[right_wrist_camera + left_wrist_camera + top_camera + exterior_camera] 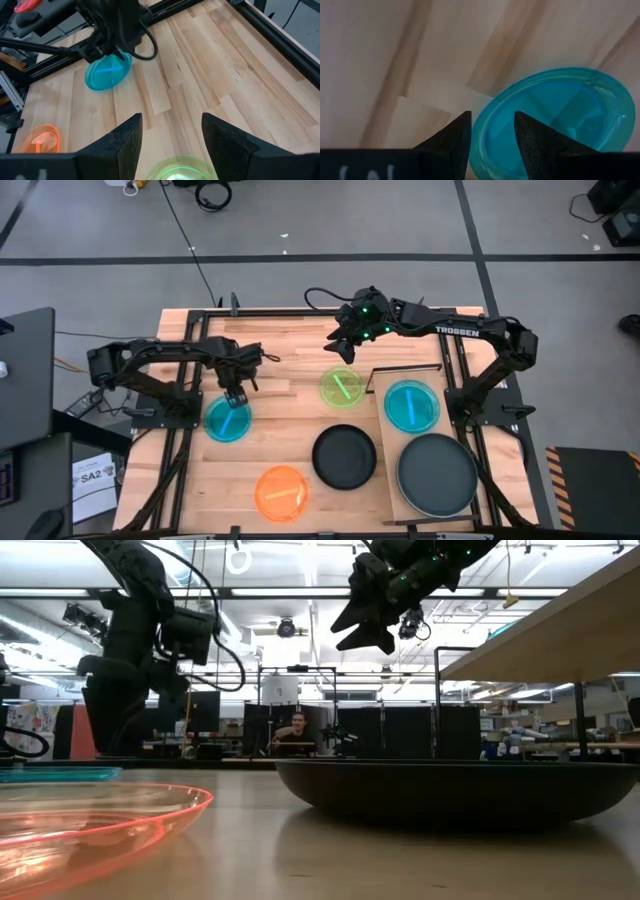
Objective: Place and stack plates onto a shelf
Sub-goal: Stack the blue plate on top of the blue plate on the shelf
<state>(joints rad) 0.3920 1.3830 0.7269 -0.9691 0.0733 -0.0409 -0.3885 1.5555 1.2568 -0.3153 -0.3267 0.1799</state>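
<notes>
My left gripper (237, 395) points down, open, over the far rim of a cyan plate (228, 420) that lies flat on the table's left side. In the left wrist view one finger (452, 137) stands outside the plate's rim (482, 132) and the other (535, 142) over its inside, above it. My right gripper (345, 350) hangs open, high over the far middle, above a lime green plate (342, 388). The shelf (385, 480), a light-wood board at the right, bears a second cyan plate (411, 406) and a large black plate (437, 475).
A black plate (344, 456) sits on the table at near centre and an orange plate (281, 492) near the front edge. Black frame rails (180, 430) run along both sides of the table. Bare wood lies between the left cyan plate and the green one.
</notes>
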